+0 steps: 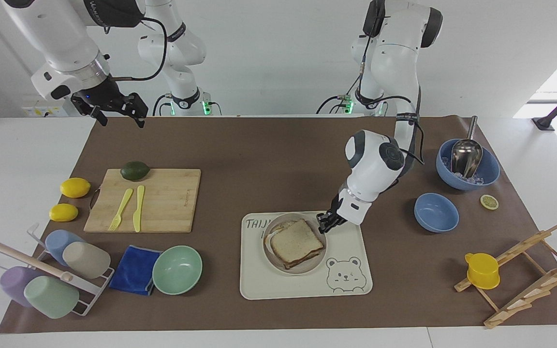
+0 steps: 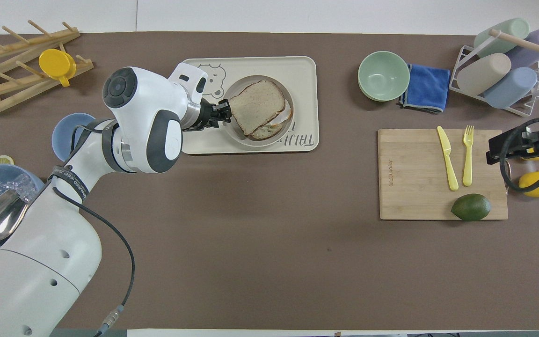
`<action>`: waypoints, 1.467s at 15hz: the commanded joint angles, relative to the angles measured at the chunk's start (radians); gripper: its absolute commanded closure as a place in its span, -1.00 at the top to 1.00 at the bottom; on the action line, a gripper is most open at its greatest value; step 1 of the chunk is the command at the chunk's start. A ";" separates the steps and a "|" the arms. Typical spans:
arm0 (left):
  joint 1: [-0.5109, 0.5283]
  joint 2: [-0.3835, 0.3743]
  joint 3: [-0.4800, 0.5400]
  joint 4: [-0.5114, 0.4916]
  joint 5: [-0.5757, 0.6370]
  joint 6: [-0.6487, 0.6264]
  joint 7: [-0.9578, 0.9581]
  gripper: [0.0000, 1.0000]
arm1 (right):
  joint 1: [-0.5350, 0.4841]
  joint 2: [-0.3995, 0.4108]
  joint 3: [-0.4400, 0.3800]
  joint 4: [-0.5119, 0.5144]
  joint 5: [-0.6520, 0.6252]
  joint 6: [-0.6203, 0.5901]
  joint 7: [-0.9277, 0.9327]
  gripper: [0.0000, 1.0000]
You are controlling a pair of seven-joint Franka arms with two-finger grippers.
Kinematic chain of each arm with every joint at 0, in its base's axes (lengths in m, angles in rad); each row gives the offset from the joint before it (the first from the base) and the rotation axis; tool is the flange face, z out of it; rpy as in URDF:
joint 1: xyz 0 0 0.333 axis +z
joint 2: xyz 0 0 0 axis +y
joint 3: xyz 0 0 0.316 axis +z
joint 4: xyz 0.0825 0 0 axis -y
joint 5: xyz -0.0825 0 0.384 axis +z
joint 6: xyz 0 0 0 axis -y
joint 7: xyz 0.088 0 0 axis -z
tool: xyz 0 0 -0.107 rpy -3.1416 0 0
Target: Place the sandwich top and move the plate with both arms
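The sandwich top [image 1: 297, 241] [image 2: 256, 106] lies on a lower slice with egg white showing at its edge. Both rest on the plate [image 1: 278, 265] [image 2: 234, 132]. The plate sits on the cream bear-printed tray [image 1: 269, 285] [image 2: 304, 70]. My left gripper [image 1: 323, 223] [image 2: 225, 108] is low at the plate's rim, on the side toward the left arm's end of the table. My right gripper [image 1: 116, 115] [image 2: 522, 145] hangs open and empty, high over the right arm's end of the table, waiting near its base.
A wooden cutting board [image 1: 148, 199] carries a yellow fork, a knife and an avocado [image 1: 135, 170]. A mint green bowl [image 1: 177, 269] and blue cloth lie beside the tray. Two blue bowls [image 1: 436, 211], one with a metal scoop, stand toward the left arm's end.
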 commanded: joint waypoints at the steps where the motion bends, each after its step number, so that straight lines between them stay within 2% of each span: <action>1: 0.005 0.004 0.004 0.024 -0.006 -0.011 0.026 1.00 | -0.015 -0.011 0.005 -0.018 0.027 0.017 -0.022 1.00; 4: 0.039 -0.014 0.007 0.035 0.043 -0.060 0.027 1.00 | -0.015 -0.011 0.005 -0.018 0.027 0.017 -0.022 1.00; 7: 0.096 -0.083 0.006 0.044 0.109 -0.163 0.029 1.00 | -0.015 -0.011 0.005 -0.018 0.027 0.017 -0.022 1.00; 14: 0.179 -0.299 0.007 0.041 0.310 -0.489 0.069 1.00 | -0.015 -0.011 0.005 -0.018 0.027 0.017 -0.022 1.00; 19: 0.219 -0.457 0.007 0.024 0.339 -0.693 0.182 1.00 | -0.015 -0.011 0.005 -0.018 0.027 0.017 -0.022 1.00; 22: 0.217 -0.544 0.007 -0.035 0.339 -0.738 0.190 1.00 | -0.015 -0.011 0.005 -0.018 0.027 0.017 -0.022 1.00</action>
